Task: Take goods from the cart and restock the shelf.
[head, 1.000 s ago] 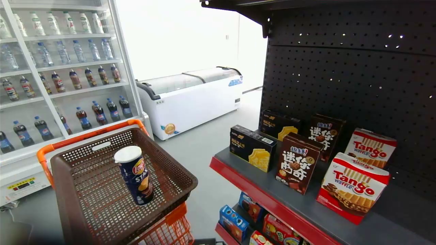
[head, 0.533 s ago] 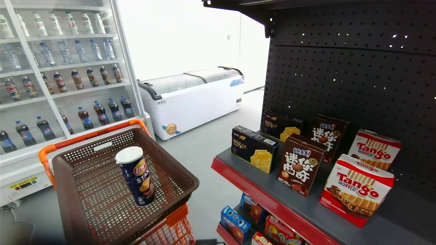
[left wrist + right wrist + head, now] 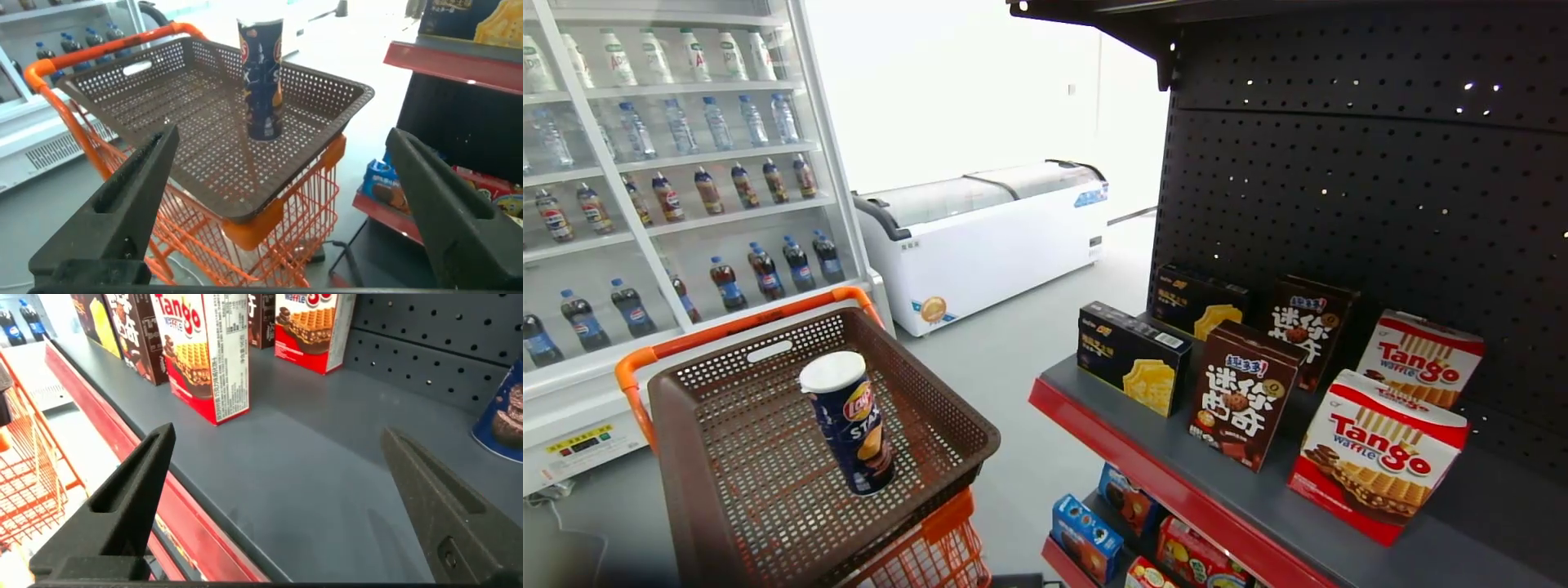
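- Chip can [image 3: 845,420] standing upright on its base in the brown mesh basket [image 3: 727,506] on top of the orange cart [image 3: 931,547]. Its long axis is vertical and its white lid faces up.
- In the left wrist view, the left gripper [image 3: 282,137] faces the basket with its two dark fingers spread wide and nothing between them. The can [image 3: 261,77] lies straight ahead, roughly centred in the gap between the fingers. It is well apart from them, past the basket's near rim.
- The right gripper [image 3: 278,437] hangs over a bare grey part of the shelf [image 3: 327,490], fingers also spread and empty. It points toward the shelf and away from the cart.
- The left arm looks nearer to the can and already lined up with it.
- The likely next move is a forward reach over the rim. The sideways-opening fingers would then close around the can's upright body.
- The can is a tall, narrow cylinder. It is dark blue with a red and yellow logo and a picture of chips. It appears smooth and rigid, and its height suggests it could tip if nudged near the top.
- The shelf has a red front edge and a black pegboard back.
- It holds black and yellow boxes [image 3: 1131,355], brown chocolate biscuit boxes [image 3: 1237,400] and red and white waffle boxes [image 3: 1376,453].
- Open space sits just beside the waffle boxes, on the robot's right.
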`<state>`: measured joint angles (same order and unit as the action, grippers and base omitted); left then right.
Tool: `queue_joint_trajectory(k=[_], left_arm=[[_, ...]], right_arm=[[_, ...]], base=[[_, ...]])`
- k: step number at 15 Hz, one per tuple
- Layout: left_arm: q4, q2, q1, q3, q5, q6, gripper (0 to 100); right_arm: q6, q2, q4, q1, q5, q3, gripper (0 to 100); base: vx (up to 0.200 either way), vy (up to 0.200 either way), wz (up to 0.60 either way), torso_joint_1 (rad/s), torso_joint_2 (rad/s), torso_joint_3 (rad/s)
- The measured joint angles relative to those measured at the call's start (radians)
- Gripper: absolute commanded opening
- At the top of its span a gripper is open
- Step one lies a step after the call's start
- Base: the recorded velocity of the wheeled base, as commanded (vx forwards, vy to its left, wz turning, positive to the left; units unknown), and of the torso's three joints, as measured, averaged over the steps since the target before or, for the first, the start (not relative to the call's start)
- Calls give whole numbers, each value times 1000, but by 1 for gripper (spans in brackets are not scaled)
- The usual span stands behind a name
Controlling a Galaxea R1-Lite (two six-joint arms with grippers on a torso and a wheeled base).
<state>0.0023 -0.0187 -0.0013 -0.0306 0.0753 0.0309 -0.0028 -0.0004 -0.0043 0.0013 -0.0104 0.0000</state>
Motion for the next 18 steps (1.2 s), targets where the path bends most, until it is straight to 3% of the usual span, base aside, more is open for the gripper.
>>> queue_joint_trajectory(k=[4, 6, 8, 9, 12, 15, 18], left_arm=[[-11, -250, 2, -139, 35, 10, 100], [-16, -429, 55, -209, 99, 13, 100], [-31, -594, 105, -266, 142, 40, 100], [-40, -669, 131, -290, 153, 62, 100], [-75, -866, 179, -357, 162, 80, 100], [-182, -1072, 196, -426, 163, 85, 100], [-359, -1276, 197, -463, 161, 87, 100]], right_arm=[[0, 0, 0, 0, 0, 0, 100], [0, 0, 0, 0, 0, 0, 100], [0, 0, 0, 0, 0, 0, 100], [0, 0, 0, 0, 0, 0, 100], [0, 0, 0, 0, 0, 0, 100], [0, 0, 0, 0, 0, 0, 100], [0, 0, 0, 0, 0, 0, 100]], base=[[0, 0, 0, 0, 0, 0], [0, 0, 0, 0, 0, 0], [0, 0, 0, 0, 0, 0], [0, 0, 0, 0, 0, 0], [0, 0, 0, 0, 0, 0], [0, 0, 0, 0, 0, 0], [0, 0, 0, 0, 0, 0]])
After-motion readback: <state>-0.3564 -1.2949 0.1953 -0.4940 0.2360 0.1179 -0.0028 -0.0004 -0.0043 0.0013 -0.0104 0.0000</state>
